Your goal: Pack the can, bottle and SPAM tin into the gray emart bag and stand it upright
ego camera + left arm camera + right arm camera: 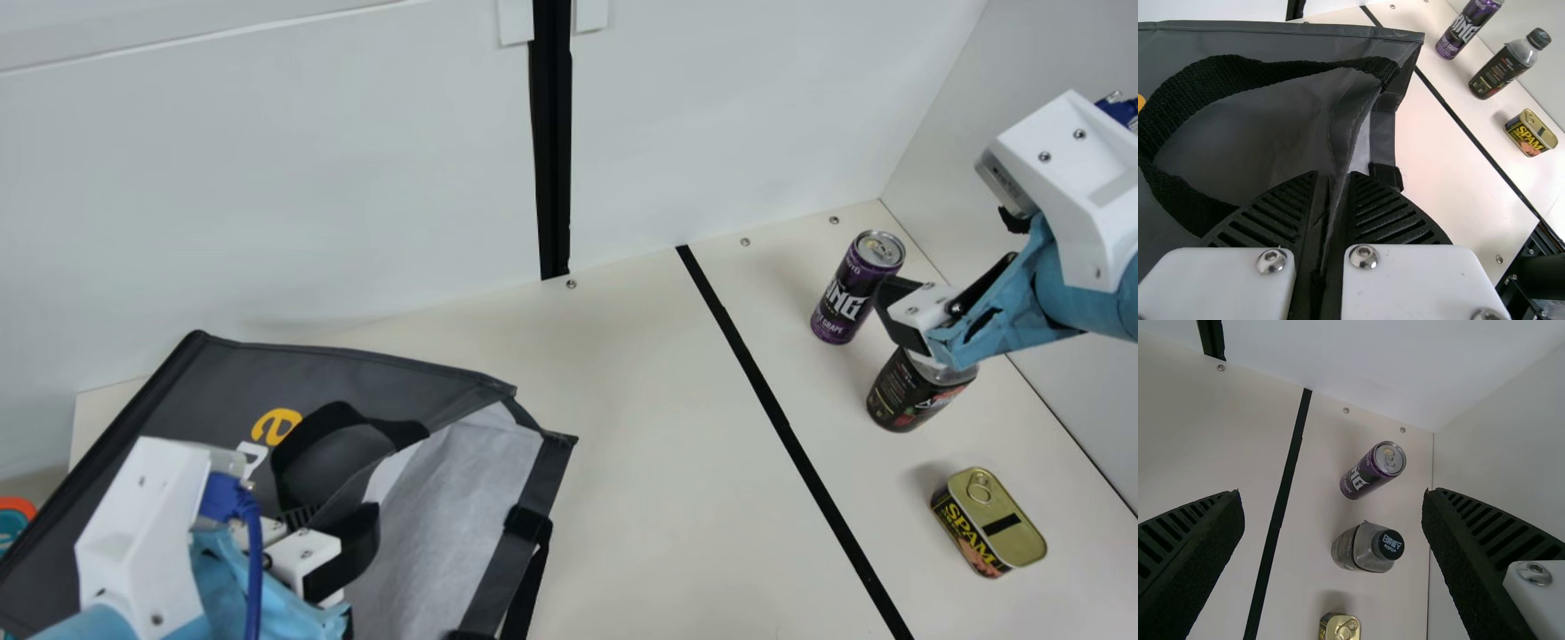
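1. One gray emart bag (213, 382) is pinched at its edge by the left hand (331, 526).
2. The right hand (942, 298) is spread.
3. One purple can (845, 298), one bottle (909, 396), one SPAM tin (991, 524) — lined up on the tabletop (622, 498).

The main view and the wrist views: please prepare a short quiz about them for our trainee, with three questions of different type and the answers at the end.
1. True or false: the left gripper pinches the edge of the gray bag.
2. Which item stands between the other two on the table?
A) the can
B) the bottle
C) the SPAM tin
3. Fill in one word, open or shut: the fingers of the right gripper are ____.

Key: 1. true; 2. B; 3. open
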You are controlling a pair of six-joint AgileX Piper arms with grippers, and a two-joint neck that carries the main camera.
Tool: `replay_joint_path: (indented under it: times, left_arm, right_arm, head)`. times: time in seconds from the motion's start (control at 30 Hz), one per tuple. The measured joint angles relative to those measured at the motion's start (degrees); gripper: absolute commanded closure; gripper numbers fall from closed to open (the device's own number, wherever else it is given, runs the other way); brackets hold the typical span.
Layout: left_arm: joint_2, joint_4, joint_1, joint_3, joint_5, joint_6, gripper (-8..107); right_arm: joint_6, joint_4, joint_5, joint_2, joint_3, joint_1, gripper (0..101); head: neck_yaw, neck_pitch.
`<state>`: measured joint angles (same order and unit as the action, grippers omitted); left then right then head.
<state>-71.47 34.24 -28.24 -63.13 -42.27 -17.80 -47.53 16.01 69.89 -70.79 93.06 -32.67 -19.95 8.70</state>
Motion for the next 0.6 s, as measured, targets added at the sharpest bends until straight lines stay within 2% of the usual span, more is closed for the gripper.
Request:
replay_joint_path:
  times: [0.6]
  left_arm:
    - [-0.4, -0.3, 1.2, -0.2, 0.7, 0.5, 107]
  right_arm:
    - [0.0, 0.0, 0.0, 0.0, 0.0, 0.0, 6]
  head:
    - [0.0, 0.0]
